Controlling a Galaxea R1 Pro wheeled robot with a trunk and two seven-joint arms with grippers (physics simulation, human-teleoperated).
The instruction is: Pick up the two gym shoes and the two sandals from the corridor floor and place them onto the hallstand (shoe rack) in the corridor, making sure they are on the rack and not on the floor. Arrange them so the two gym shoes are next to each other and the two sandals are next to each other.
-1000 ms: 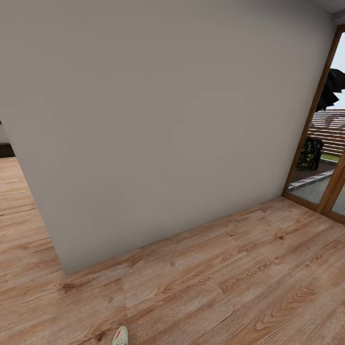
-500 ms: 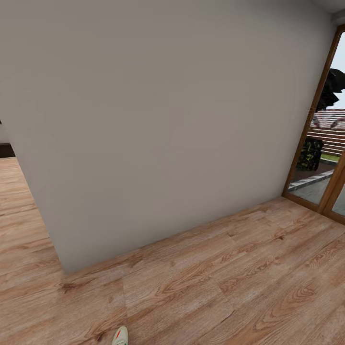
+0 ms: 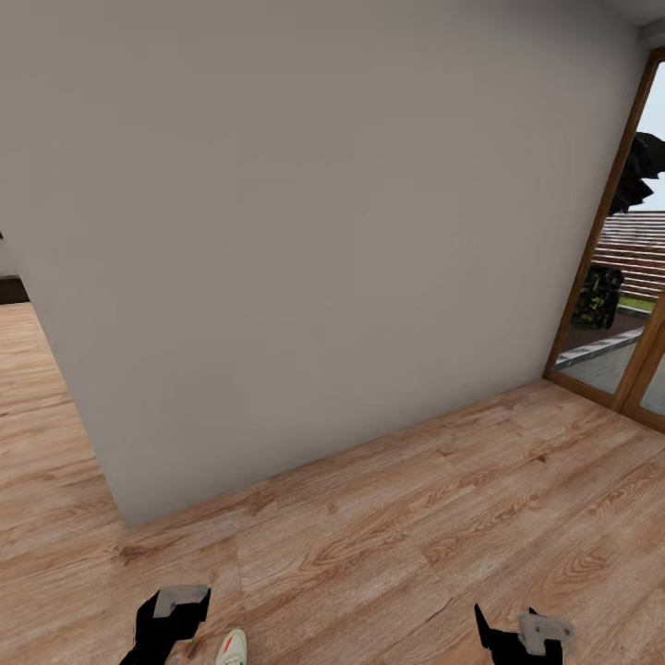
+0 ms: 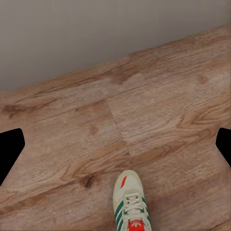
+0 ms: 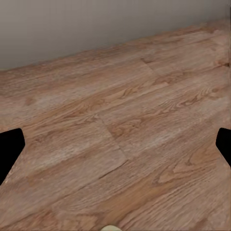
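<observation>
Left claw and right claw, at the near edge of the head view, both hanging above the wood floor. In each wrist view the two black fingers stand at opposite edges of the frame, so both claws are spread wide with nothing between the jaws.

Sneaker: cream-white, green side stripes, red patch at the toe, white laces. It lies flat on the floor below the left claw, between its two fingers and apart from both, toe pointing away from the claw toward the wall. In the head view its toe sits just beside the left claw, on the side facing the right claw.

A pale rounded tip shows at the frame edge nearest the right claw; what it is cannot be told.

Beyond both claws: bare planks, then a plain grey wall. Farther off, past the right claw's side, a wood-framed glass door with paved ground outside.
</observation>
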